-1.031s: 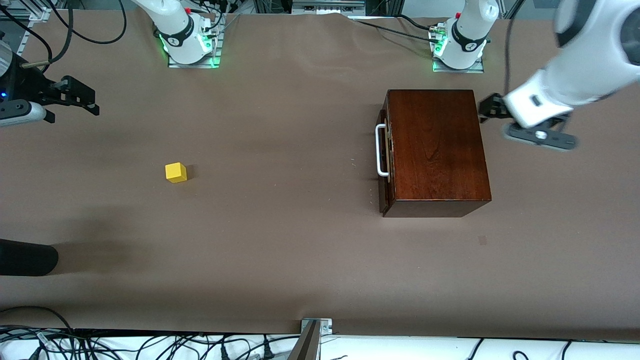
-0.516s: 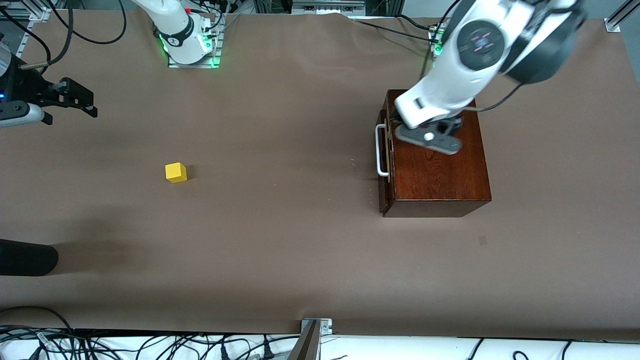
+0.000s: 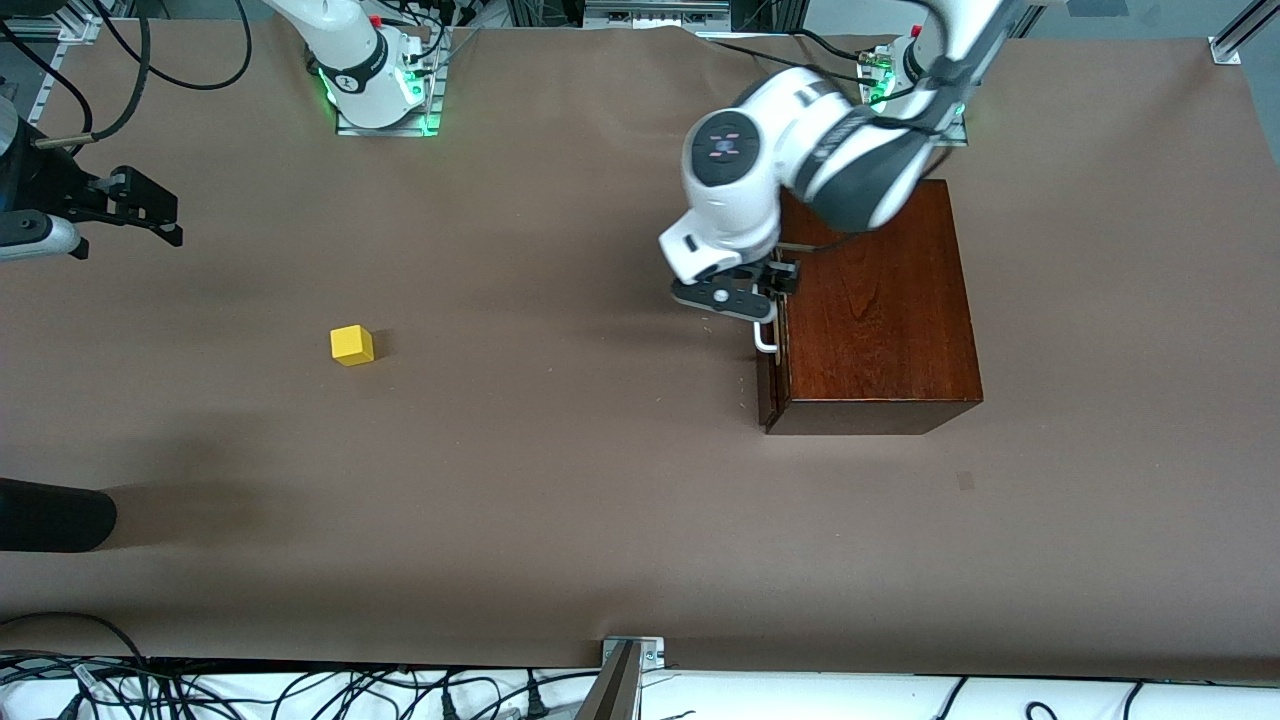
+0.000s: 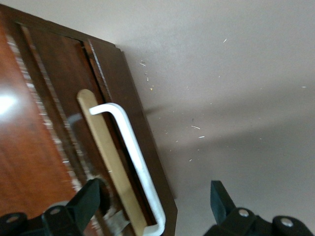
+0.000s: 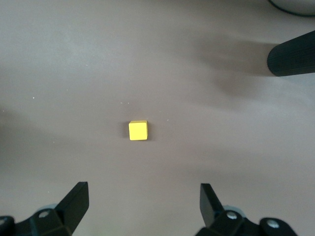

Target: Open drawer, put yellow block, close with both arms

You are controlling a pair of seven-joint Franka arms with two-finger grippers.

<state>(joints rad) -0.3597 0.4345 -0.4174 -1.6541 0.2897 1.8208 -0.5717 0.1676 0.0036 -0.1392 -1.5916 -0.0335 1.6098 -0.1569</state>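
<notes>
Front view, drawer (image 3: 768,390) faces right arm's end, left hand (image 3: 762,300) spread over handle (image 3: 764,342).

White jointed arms (image 3: 740,180), dark grey segments, green-lit bases (image 3: 385,100), black fingers (image 5: 74,204)

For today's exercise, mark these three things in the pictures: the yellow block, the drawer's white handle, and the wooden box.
yellow block (image 3: 352,345), front view, on its top face.
white handle (image 4: 135,160), left wrist view, midway along the bar.
wooden box (image 3: 880,320), front view, on the bare lid.
</notes>
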